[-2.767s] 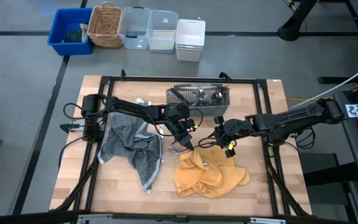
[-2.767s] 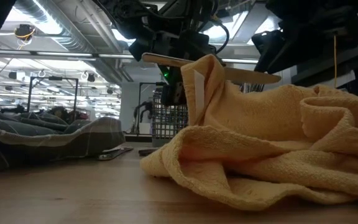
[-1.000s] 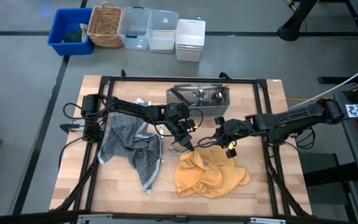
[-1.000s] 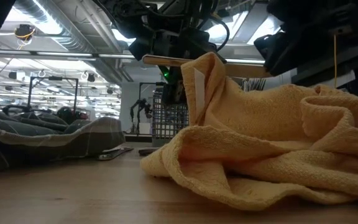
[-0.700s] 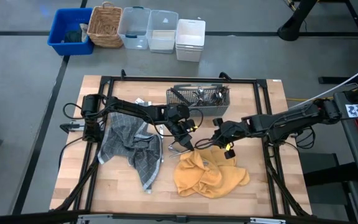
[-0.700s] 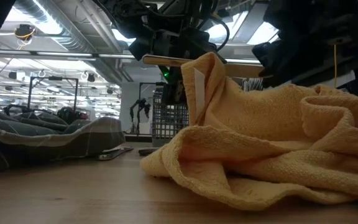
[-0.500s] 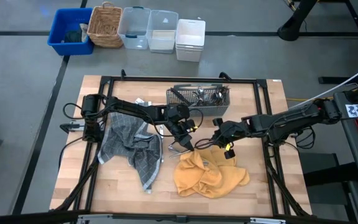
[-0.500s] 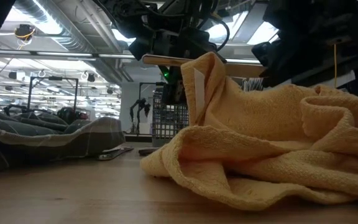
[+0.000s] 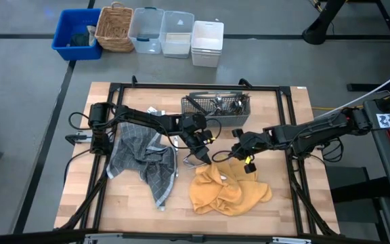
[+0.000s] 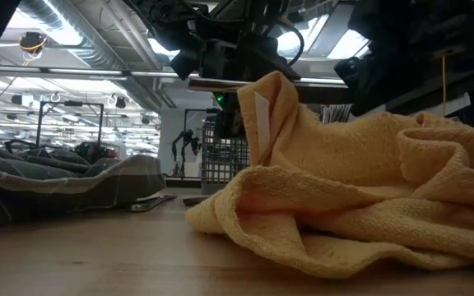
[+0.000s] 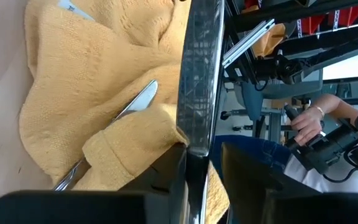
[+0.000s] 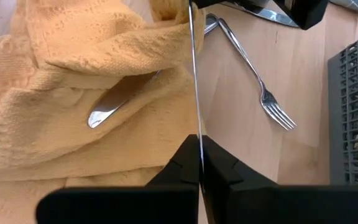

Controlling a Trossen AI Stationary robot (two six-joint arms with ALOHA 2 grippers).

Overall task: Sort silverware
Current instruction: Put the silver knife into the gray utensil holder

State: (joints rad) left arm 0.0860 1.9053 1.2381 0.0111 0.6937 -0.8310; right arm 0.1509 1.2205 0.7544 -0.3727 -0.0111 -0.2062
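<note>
Your right gripper [image 9: 237,150] is pressed together on one end of a thin knife [image 12: 194,68]. It holds the knife up in the air over the edge of the yellow towel [image 9: 229,193], near the middle of the table [image 9: 283,203]. Your left gripper [image 9: 199,153] is at the other end of that knife. Its fingers are a little spread, with the knife between them. A second knife [image 12: 120,99] lies on the yellow towel. A fork [image 12: 253,71] lies on the bare table just beside the towel. More silverware [image 9: 219,102] sits in the grey mesh caddy [image 9: 193,108] at the back.
</note>
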